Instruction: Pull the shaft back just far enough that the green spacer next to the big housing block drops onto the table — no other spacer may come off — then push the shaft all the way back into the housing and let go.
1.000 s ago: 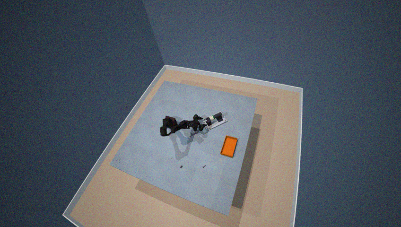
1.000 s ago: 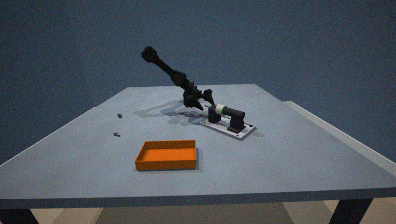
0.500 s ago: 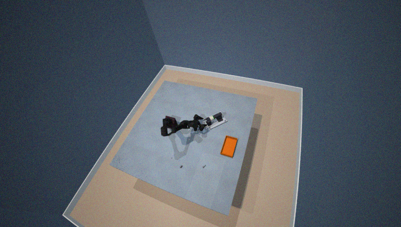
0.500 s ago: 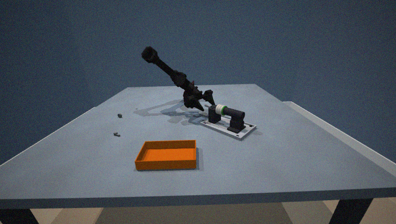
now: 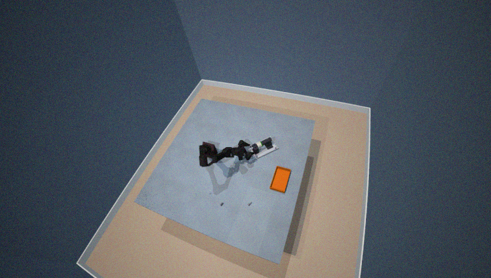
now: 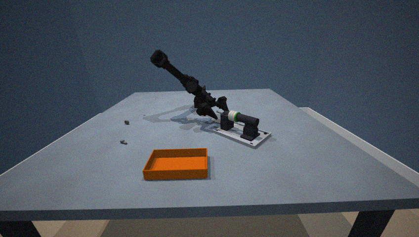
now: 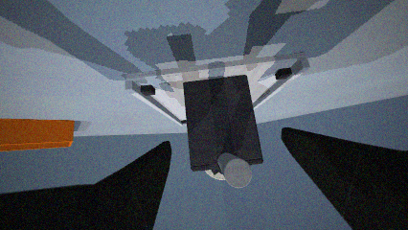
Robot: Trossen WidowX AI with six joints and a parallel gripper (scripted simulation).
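My gripper [image 5: 252, 150] [image 6: 222, 114] [image 7: 225, 139] is open and empty, with its fingers on either side of the shaft's free end. The pale grey shaft [image 6: 219, 111] [image 7: 238, 173] sticks out of the small dark support block [image 6: 227, 122] [image 7: 220, 120] towards me, touched by neither finger. White spacers [image 6: 232, 115] sit side by side beyond that block. The green spacer [image 5: 260, 143] [image 6: 236, 116] is at their far end, against the dark housing [image 5: 266, 141] [image 6: 248, 119]. The shaft inside the spacers and housing is hidden.
The housing and support block stand on a white base plate [image 5: 267, 153] [image 6: 235, 136]. An orange tray [image 5: 277, 190] [image 6: 176, 174] [image 7: 35, 134] lies to the side. Small dark bits [image 6: 126, 122] [image 6: 123, 142] lie on the table farther off.
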